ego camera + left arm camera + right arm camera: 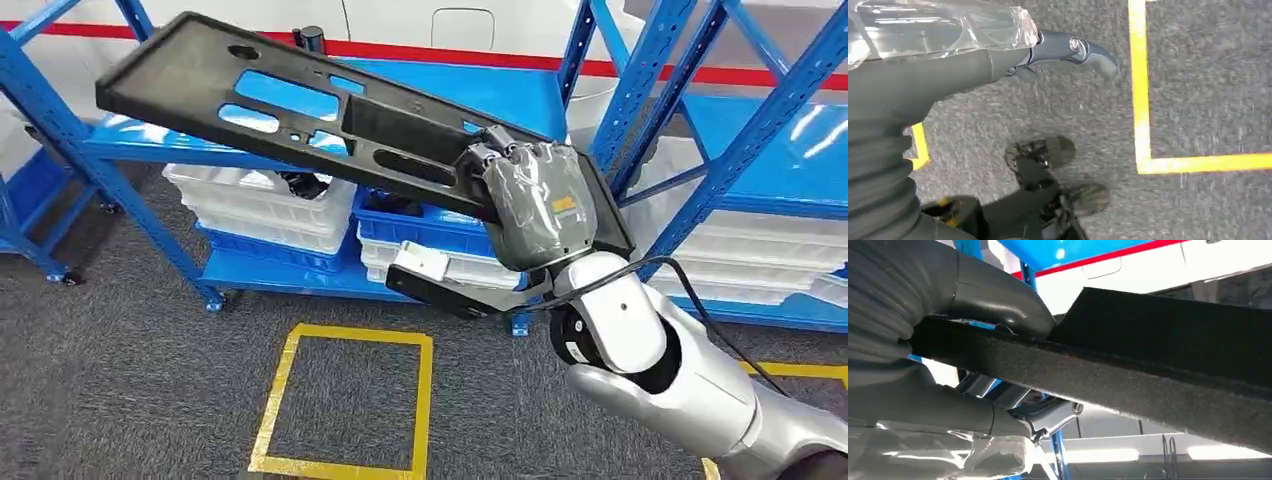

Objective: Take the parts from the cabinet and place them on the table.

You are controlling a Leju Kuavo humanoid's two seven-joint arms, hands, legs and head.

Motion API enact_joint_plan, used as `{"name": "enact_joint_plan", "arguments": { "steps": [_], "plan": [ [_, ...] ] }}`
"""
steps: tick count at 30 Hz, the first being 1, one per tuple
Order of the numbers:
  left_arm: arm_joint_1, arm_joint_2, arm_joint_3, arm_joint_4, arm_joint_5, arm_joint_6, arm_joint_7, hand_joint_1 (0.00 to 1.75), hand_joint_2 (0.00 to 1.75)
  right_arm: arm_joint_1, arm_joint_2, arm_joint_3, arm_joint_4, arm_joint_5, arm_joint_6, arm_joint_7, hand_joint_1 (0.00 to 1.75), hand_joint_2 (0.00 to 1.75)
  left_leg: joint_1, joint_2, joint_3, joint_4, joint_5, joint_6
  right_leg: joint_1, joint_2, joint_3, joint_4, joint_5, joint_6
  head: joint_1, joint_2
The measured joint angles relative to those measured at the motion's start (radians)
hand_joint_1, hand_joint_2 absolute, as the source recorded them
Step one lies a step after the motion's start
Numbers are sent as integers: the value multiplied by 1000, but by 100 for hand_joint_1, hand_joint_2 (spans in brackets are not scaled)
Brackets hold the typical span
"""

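Right hand (535, 205) holds panel (300, 110) by its right end; panel runs up & left from hand, tilted, in front of shelf rack (90, 150). Behind/below panel, on rack's low shelf: stacked trays (250, 210) at left, crate (420, 225) just right of them, sitting on more trays. 2nd rack (740, 140) stands to the right, w/ trays on its low shelf. Floor (130, 380) in front of racks; taped square (345, 400) on it, below the hand. Left hand (1068, 47) hangs above floor, near tape line (1140, 85).
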Motion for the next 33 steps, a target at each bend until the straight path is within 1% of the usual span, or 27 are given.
{"name": "enact_joint_plan", "arguments": {
  "steps": [1, 2, 3, 4, 6, 7, 8, 9, 10, 12, 13, 15, 17, 18, 19, 20, 21, 22, 23, 24, 25, 27, 28, 29, 30, 32, 33],
  "plan": [
    [-1, 0, 0, 0, -1, 0, 0, 0, 175, 0, 0, 0, 0, -1, 0, 0, 175, 175, -2, 1, -12, 0, 10, 2, 0, 0, -25, 92, -56, 2, 1, 0],
    [-1, 0, 0, 0, -1, 0, 1, 0, 175, 0, 0, -1, 0, -5, 0, 0, 175, 175, -5, 1, -23, 1, 19, 4, 0, 0, -44, 170, -89, 2, 1, 0],
    [0, 0, 0, 0, -1, 0, 3, 0, 175, 3, 0, -1, 2, -6, 0, 0, 175, 175, -9, 1, -36, 2, 29, 5, 0, 0, -48, 221, -93, -1, 2, 0],
    [1, 0, -1, 0, -4, -2, 3, 0, 175, 5, 0, -1, 4, -7, 0, 1, 175, 175, -14, 1, -47, 2, 38, 6, 2, 0, -32, 220, -72, -6, 2, 0],
    [0, 0, -1, 0, -7, -3, 5, 0, 175, 4, 4, -1, 4, -9, 0, 1, 175, 175, -25, -1, -67, 2, 56, 9, 10, 1, 62, 98, -2, -29, 3, 0],
    [-1, 0, -1, 0, -8, -3, 5, 0, 175, 1, 5, -2, 4, -9, 0, 1, 175, 175, -29, -1, -73, 2, 64, 10, 19, 2, 133, -5, 18, -50, 3, 0],
    [-1, -3, -2, 0, -10, -4, 6, 0, 175, -4, 7, -3, 4, -10, -1, 1, 175, 175, -26, -1, -78, 2, 70, 9, 32, 3, 193, -100, -4, -72, 1, 0],
    [-3, -2, -3, 0, -11, -3, 6, 0, 175, -7, 13, -6, 4, -10, -2, 1, 175, 175, -29, -1, -81, 2, 78, 5, 32, 1, 223, -160, -13, -68, 0, 0],
    [-3, -1, -3, 0, -11, -4, 7, 0, 175, -8, 15, -7, 4, -9, -2, 1, 175, 175, -23, 0, -83, -4, 88, -3, 34, 4, 220, -153, -2, -60, 2, 0],
    [-3, -1, -5, 0, -13, -5, 11, 0, 175, -13, 19, -6, 4, -10, -2, 1, 175, 175, -17, -1, -88, -8, 105, -14, 42, 3, 212, -163, 17, -67, 4, 0],
    [-2, 0, -6, 0, -13, -5, 13, 0, 175, -13, 25, -6, 5, -11, -2, 1, 175, 175, -18, -2, -99, -6, 94, -17, 25, -4, 209, -183, 36, -66, 5, 0],
    [-2, -1, -9, 0, -14, -8, 13, 0, 175, -19, 36, -4, 5, -12, -3, 1, 175, 175, -16, -1, -136, 94, -24, -30, 24, -4, 180, -182, 59, -74, 4, 0],
    [-3, 3, -9, 0, -14, -7, 13, 0, 175, -20, 42, -3, 5, -12, -3, 1, 175, 175, -7, 1, -172, 254, -122, -42, 23, -4, 153, -181, 80, -68, 2, 0],
    [-4, 4, -9, 0, -14, -7, 13, 0, 175, -20, 45, -3, 6, -12, -3, 1, 175, 175, -4, 1, -180, 316, -129, -48, 22, -5, 138, -178, 91, -66, 1, 0],
    [-4, 5, -9, 0, -14, -8, 13, 0, 175, -19, 47, -2, 7, -12, -3, 1, 175, 175, -1, 2, -172, 339, -105, -53, 20, -5, 122, -174, 101, -63, 1, 0],
    [-4, 6, -9, 0, -14, -8, 14, 0, 175, -19, 49, -2, 8, -12, -3, 1, 175, 175, 1, 2, -148, 322, -61, -58, 18, -5, 105, -170, 110, -59, 1, 0],
    [-4, 7, -9, 0, -14, -8, 14, 0, 175, -19, 51, -2, 9, -12, -3, 1, 175, 175, 3, 2, -99, 259, -13, -64, 15, -5, 84, -163, 120, -53, 1, 0],
    [-5, 7, -10, 0, -15, -8, 15, 0, 175, -20, 52, -2, 10, -12, -4, 1, 175, 175, 7, 2, -41, 176, 5, -69, 13, -5, 68, -155, 128, -48, 1, 0],
    [-8, 7, -10, 0, -17, -8, 16, 0, 175, -22, 52, -2, 10, -12, -4, 1, 175, 175, 11, 2, 18, 80, -25, -73, 15, -4, 54, -144, 134, -41, 1, 0],
    [-11, 7, -10, 0, -18, -8, 18, 0, 175, -25, 52, -3, 10, -12, -5, 1, 175, 175, -2, -3, 71, -10, -62, -63, 17, -4, 41, -133, 139, -36, 0, 0],
    [-13, 7, -10, 0, -18, -8, 20, 0, 175, -25, 54, -3, 11, -12, -6, 1, 175, 175, -2, -4, 60, 2, -60, -41, 17, -4, 40, -135, 150, -34, 1, 0],
    [-12, 7, -11, 0, -18, -8, 22, 0, 175, -29, 55, -3, 13, -13, -12, 1, 175, 175, -5, -7, 47, 12, -52, -35, 16, -3, 33, -132, 166, -25, 5, 0],
    [-10, 7, -11, 0, -18, -8, 22, 0, 175, -28, 55, -2, 14, -15, -12, 1, 175, 175, 2, -4, 29, 6, -41, -19, 15, -2, 26, -129, 166, -19, 3, 0],
    [-12, 8, -11, 0, -19, -8, 23, 0, 175, -28, 55, -3, 16, -16, -13, 2, 175, 175, 0, -1, 28, 9, -28, -9, 11, -1, 12, -105, 120, -13, 3, 0],
    [-13, 8, -11, 0, -18, -8, 23, 0, 175, -29, 55, -3, 17, -18, -13, 2, 175, 175, 0, 1, 14, 9, -17, 0, 9, -1, -6, -49, 54, -9, 7, 0],
    [-15, 8, -11, 0, -18, -8, 23, 0, 175, -29, 55, -3, 19, -20, -13, 2, 175, 175, -3, 2, -14, 10, 7, 3, 7, -1, -49, 126, -64, -2, 8, 0],
    [-14, 8, -11, 0, -18, -8, 23, 0, 175, -27, 55, -3, 21, -22, -13, 3, 175, 175, -4, 2, -28, 12, 18, 3, 6, -1, -62, 203, -83, -1, 8, 0]
  ]
}}
